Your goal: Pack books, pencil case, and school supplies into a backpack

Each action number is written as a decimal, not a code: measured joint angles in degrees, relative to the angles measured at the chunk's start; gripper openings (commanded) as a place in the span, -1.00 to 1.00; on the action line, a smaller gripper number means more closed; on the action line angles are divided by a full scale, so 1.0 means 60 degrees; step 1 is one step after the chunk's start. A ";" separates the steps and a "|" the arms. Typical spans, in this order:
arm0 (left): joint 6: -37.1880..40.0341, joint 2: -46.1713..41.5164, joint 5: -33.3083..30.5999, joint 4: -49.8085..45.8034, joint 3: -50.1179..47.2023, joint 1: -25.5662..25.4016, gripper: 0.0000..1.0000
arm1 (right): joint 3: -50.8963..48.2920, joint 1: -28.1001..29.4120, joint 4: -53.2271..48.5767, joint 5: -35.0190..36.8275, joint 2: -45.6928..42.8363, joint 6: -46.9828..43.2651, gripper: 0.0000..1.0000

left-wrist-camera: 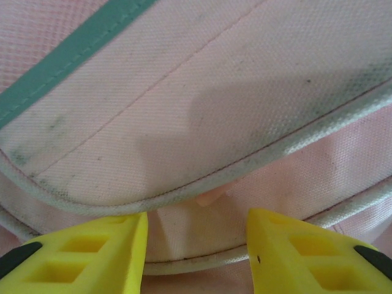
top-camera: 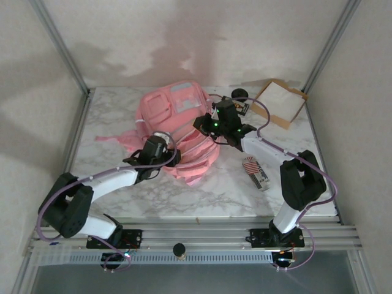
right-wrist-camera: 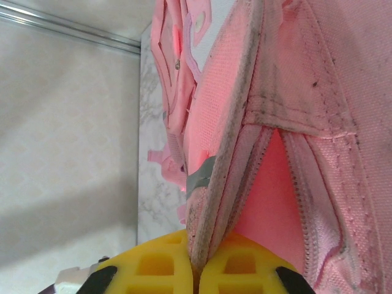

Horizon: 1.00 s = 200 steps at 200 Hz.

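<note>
The right claw point(right-wrist-camera: 197, 260) is closed on the backpack point(right-wrist-camera: 294, 92). In the right wrist view its two yellow fingers point(right-wrist-camera: 153, 269) press together on a grubby piped edge of fabric, just beside the open zipper point(right-wrist-camera: 300, 190). Read this grip as a holding grip: it lifts one lip of the opening so that the mouth gapes and the bright pink inside shows.

The left claw point(left-wrist-camera: 196, 242) stands partly open, at a moderate gap, and holds nothing. Backpack fabric and a pale piped seam lie close in front of it. You cannot tell whether the tips touch the fabric.

Check the layout in the overhead view in this order:

1. The worktop point(top-camera: 202, 196) is marbled and carries everything.
2. The backpack lies at centre rear, between the two arms, with one claw at each side of its near end.
3. A brown cardboard tray point(top-camera: 280, 101) sits at the far right corner, well apart from the bag.
4. The school supplies point(top-camera: 255, 173), a small flag-striped pack, lie flat on bare marble to the right of the bag, near the right forearm and outside the opening.

Treat the pack as work not yet done. The right claw is occupied, so only the left claw is free.
</note>
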 measured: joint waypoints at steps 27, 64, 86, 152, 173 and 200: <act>-0.0040 0.0142 0.0219 0.0368 0.0033 -0.0033 -0.03 | 0.0000 -0.0029 0.0113 0.0036 0.0000 0.0036 -1.00; -0.0240 0.0160 0.0299 0.1067 0.0036 -0.0339 -0.13 | 0.0000 -0.0109 0.0313 0.0040 0.0000 0.0142 -1.00; -0.0295 0.0364 0.0302 0.1381 0.0131 -0.0455 -0.17 | 0.0000 -0.0109 0.0313 0.0040 0.0000 0.0146 -1.00; -0.0470 0.0408 0.0036 0.1756 0.0142 -0.0561 -0.56 | 0.0000 -0.0106 0.0375 0.0036 0.0000 0.0178 -1.00; -0.0470 0.0408 0.0033 0.1945 0.0142 -0.0561 -0.64 | 0.0000 -0.0106 0.0386 0.0036 0.0000 0.0182 -1.00; -0.0466 0.0408 -0.0033 0.2007 0.0142 -0.0568 -0.83 | 0.0000 -0.0109 0.0390 0.0036 0.0000 0.0189 -1.00</act>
